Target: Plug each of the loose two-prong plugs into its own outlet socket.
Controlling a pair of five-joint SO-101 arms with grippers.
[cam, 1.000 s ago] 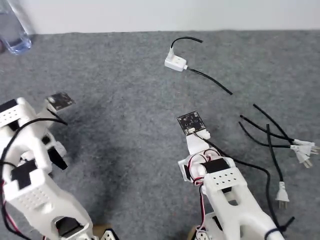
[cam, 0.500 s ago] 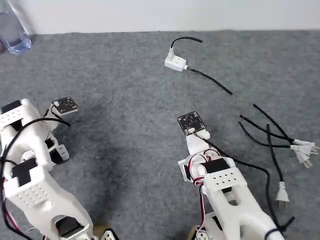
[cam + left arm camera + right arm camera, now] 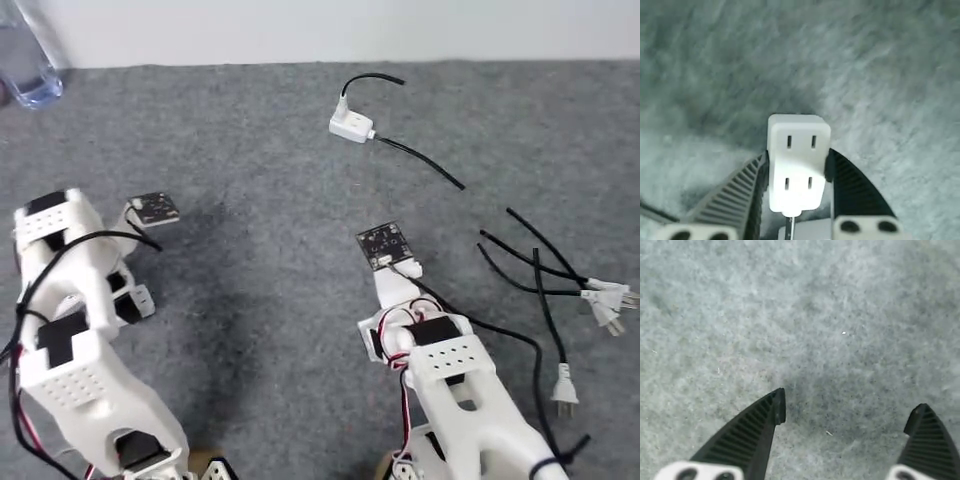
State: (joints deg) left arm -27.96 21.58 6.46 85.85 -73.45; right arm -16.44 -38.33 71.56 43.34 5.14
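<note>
Left gripper (image 3: 798, 156): clamped on a white outlet block (image 3: 799, 135), one ribbed black finger (image 3: 742, 192) against each long side. The block is a rounded rectangle with two pairs of slots stacked on the face that looks at my wrist camera. Its long axis runs along the fingers, and its far end sticks out past the tips over the grey carpet (image 3: 880, 75). In the high view it's hidden under my left arm (image 3: 75, 300), at the left of the table.

Right gripper (image 3: 851, 400): spread wide, nothing between the fingers, hanging over bare carpet. Right arm (image 3: 450, 370) sits at bottom centre.

To the right of that arm is a single plug (image 3: 564, 386), white on a black cable. Its long axis runs near-far, prongs toward the near edge.

Slightly farther out, at the right edge, is a plug cluster (image 3: 606, 297). These are white heads with prongs pointing right; the black cables (image 3: 520, 270) fan off to the left. I can't count them reliably.

Far centre: a second outlet block (image 3: 350, 126) lies flat. One black cable enters on its far side and another leaves its right end.

Far left corner: a clear bottle (image 3: 28, 60); I can't tell its contents.
</note>
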